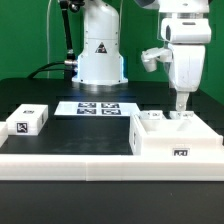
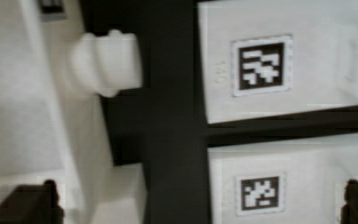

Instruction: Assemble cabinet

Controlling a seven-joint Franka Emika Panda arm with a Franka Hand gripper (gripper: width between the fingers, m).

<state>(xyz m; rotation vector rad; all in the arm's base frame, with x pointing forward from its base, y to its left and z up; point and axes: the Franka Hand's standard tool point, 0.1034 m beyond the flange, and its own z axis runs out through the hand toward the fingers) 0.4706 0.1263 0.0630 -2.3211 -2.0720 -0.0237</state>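
The cabinet (image 1: 175,135), a large white box with small tags, stands at the exterior view's right, next to the white front rail. My gripper (image 1: 181,108) hangs straight down behind it. In the wrist view the gripper (image 2: 190,205) is open, with one dark finger (image 2: 25,205) at each side edge and nothing held. Below it are two white tagged pieces, split by dark gaps. A round white knob (image 2: 108,62) sticks out beside them.
A small white tagged block (image 1: 28,121) lies at the exterior view's left. The marker board (image 1: 97,108) lies flat mid-table, in front of the arm's white base (image 1: 100,55). A long white rail (image 1: 60,160) runs along the front edge.
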